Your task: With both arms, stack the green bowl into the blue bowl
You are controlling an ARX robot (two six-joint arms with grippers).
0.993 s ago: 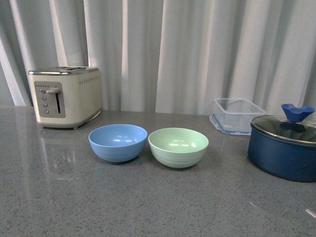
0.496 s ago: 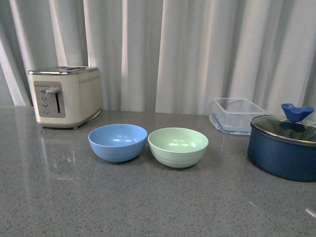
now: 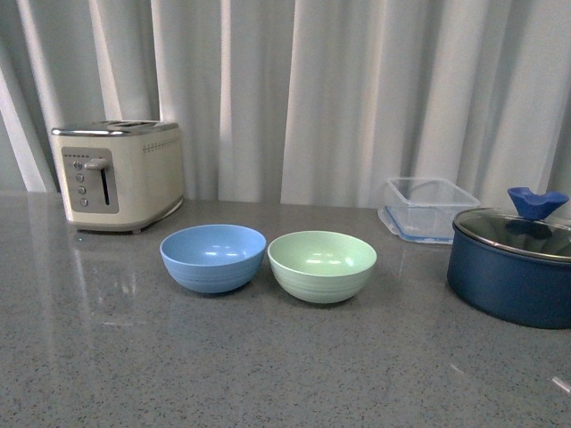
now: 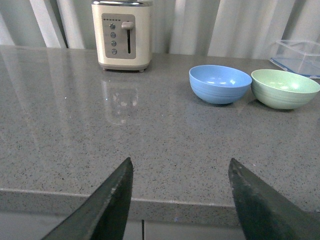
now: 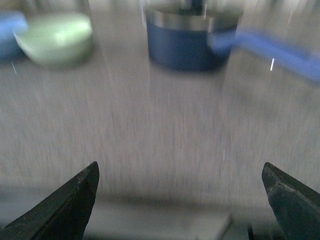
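1. Left arm's jaws are spread wide with nothing in them, hanging over the near edge of the table point(image 3: 268, 374). From that wrist camera, grey speckled tabletop runs from the jaws to the bowls.
2. Right arm's jaws are also wide apart and not gripping anything. That wrist picture is pretty blurry, but you can make out the green bowl off to one side and the pot straight ahead.
3. Mid-table: the blue bowl point(image 3: 213, 259) on the left and the green bowl point(image 3: 322, 266) on the right, both upright and side by side. Their rims are just beside each other; can't tell if they actually touch. Not stacked yet.
4. To the right of the green bowl, a bit apart, sits a dark blue pot point(image 3: 508, 285) with a glass lid and a blue knob point(image 3: 536, 202). It's cut off by the edge of the front view.
5. Behind the pot there's a clear plastic container point(image 3: 428, 209).
6. Back left, behind the blue bowl, is a cream toaster point(image 3: 118, 176).
7. A white curtain point(image 3: 357, 89) hangs behind everything.
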